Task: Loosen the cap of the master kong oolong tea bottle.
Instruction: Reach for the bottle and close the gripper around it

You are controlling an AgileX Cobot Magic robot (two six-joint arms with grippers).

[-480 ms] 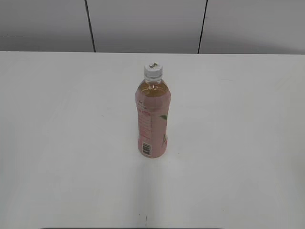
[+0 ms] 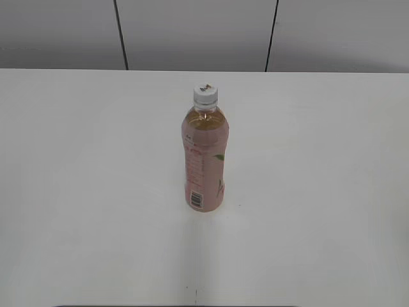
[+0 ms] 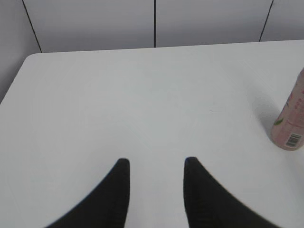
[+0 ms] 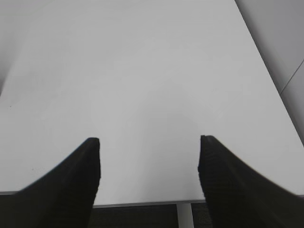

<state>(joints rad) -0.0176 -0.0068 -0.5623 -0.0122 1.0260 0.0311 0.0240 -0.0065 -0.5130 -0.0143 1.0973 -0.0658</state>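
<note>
The master kong oolong tea bottle (image 2: 204, 157) stands upright near the middle of the white table (image 2: 96, 192), apart from both arms, with amber tea visible in its clear shoulder above the pink wrap label and a barcode low on its side toward 7 o'clock. The cap (image 2: 206, 94) sits on the neck at the bottle's 12 o'clock end, white and ribbed, with a small dark mark on top. Neither arm shows in the exterior view. In the left wrist view the left gripper (image 3: 156, 164) hangs over bare tabletop with its two dark fingers spread apart and nothing between them; the bottle's lower part, with a green leaf and the barcode, stands at about 3 o'clock at the frame edge, well apart from the fingertips. In the right wrist view the right gripper (image 4: 148, 141) also has its fingers wide apart and empty, over the table near its front edge, and the bottle is out of sight there. Grey wall panels (image 2: 192, 32) with dark seams rise behind the table at 12 o'clock
</note>
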